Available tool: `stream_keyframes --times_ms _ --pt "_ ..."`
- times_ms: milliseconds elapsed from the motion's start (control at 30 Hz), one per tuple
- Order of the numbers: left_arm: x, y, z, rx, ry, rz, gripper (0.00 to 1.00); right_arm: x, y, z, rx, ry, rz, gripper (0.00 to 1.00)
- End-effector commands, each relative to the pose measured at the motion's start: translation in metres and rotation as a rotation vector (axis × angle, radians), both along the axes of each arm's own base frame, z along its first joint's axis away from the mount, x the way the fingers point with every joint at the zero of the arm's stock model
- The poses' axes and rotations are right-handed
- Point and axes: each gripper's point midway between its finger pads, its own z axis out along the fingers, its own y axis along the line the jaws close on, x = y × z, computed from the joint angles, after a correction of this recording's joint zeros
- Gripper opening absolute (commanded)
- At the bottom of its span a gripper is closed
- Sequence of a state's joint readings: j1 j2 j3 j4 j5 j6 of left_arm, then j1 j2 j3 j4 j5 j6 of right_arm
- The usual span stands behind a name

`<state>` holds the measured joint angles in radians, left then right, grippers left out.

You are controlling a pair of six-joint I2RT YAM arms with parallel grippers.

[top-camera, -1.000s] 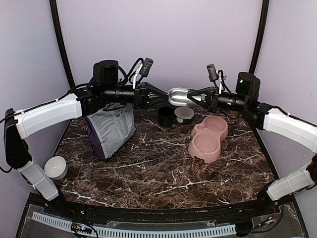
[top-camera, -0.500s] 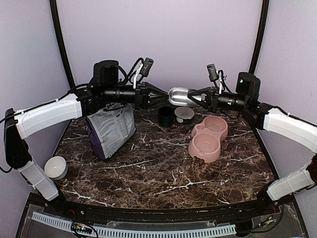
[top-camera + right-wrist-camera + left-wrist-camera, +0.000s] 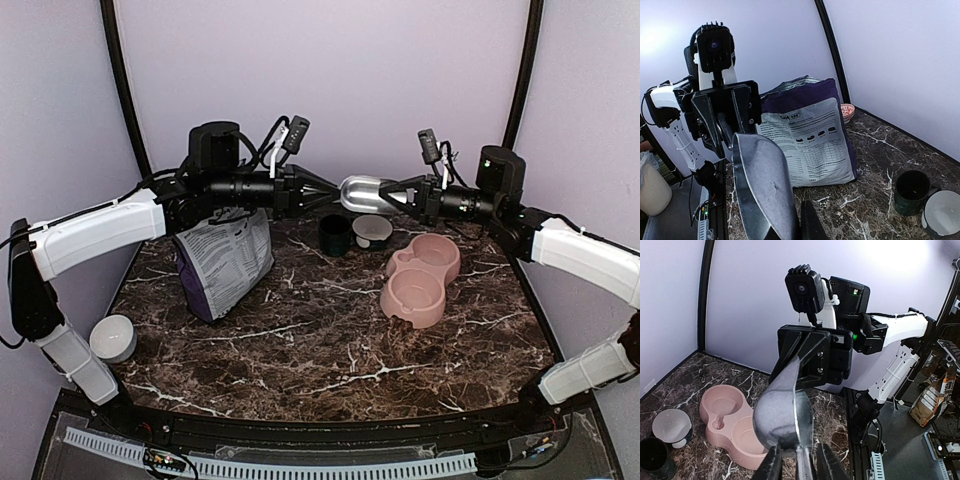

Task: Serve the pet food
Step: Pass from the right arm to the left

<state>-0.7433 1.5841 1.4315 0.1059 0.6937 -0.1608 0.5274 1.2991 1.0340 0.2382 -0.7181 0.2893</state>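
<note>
The pet food cannot be made out in any view. The top of the purple-and-grey printed bag (image 3: 225, 262) is hidden behind the left arm in the top view, and its inside shows in no view. No view settles whether anything lies in the silver metal scoop (image 3: 360, 194).

The scoop hangs in the air above the back of the dark marble table (image 3: 300, 340), between the two arms. The right claw (image 3: 398, 196) is clenched on its front rim. In the right wrist view only one finger (image 3: 807, 220) shows, and the grip itself is cut off at the bottom edge. The left claw (image 3: 333, 197) has its fingers on either side of the scoop's handle. I cannot tell whether they pinch it or merely flank it.

The bag's grey panel carries a heading, rows of fine print and small dark icons, all too small to read.

The scoop covers part of the pink plastic double bowl (image 3: 420, 280) in the left wrist view. The black cup (image 3: 335, 235) and the small grey bowl (image 3: 372, 231) stand just beside each other behind it. The right wrist frame crops the grey bowl.
</note>
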Motion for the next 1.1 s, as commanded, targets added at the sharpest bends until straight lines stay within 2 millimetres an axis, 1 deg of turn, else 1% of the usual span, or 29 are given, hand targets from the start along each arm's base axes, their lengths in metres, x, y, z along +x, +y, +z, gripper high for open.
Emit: stream_keyframes --times_ms 0,367,533,567,633,733,867,1000,1067 --pt "0.001 0.005 0.011 -0.018 -0.031 0.015 0.24 -0.002 0.002 0.02 0.035 -0.062 0.017 0.0" --pt "0.001 0.004 0.01 -0.016 -0.03 0.014 0.12 -0.001 0.003 0.018 0.036 -0.054 0.023 0.0" --pt "0.002 0.003 0.008 -0.012 -0.026 0.017 0.12 -0.002 0.003 0.018 0.037 -0.055 0.023 0.0" --pt "0.002 0.004 0.008 -0.013 -0.025 0.017 0.1 -0.002 0.002 0.018 0.037 -0.056 0.023 0.0" --pt "0.002 0.004 0.009 -0.016 -0.024 0.016 0.01 -0.003 0.003 0.018 0.038 -0.057 0.027 0.0" --pt "0.001 0.004 0.008 -0.017 -0.015 0.013 0.0 -0.004 0.002 0.018 0.04 -0.058 0.026 0.0" --pt "0.0 0.005 0.001 -0.007 -0.007 0.016 0.0 0.0 -0.001 0.009 0.023 -0.033 -0.01 0.01" --pt "0.001 0.007 -0.003 0.007 -0.012 0.026 0.0 0.006 -0.006 -0.005 -0.02 0.0 -0.065 0.26" --pt "0.002 0.008 -0.005 0.015 -0.018 0.034 0.0 0.009 -0.01 -0.011 -0.045 0.015 -0.104 0.35"
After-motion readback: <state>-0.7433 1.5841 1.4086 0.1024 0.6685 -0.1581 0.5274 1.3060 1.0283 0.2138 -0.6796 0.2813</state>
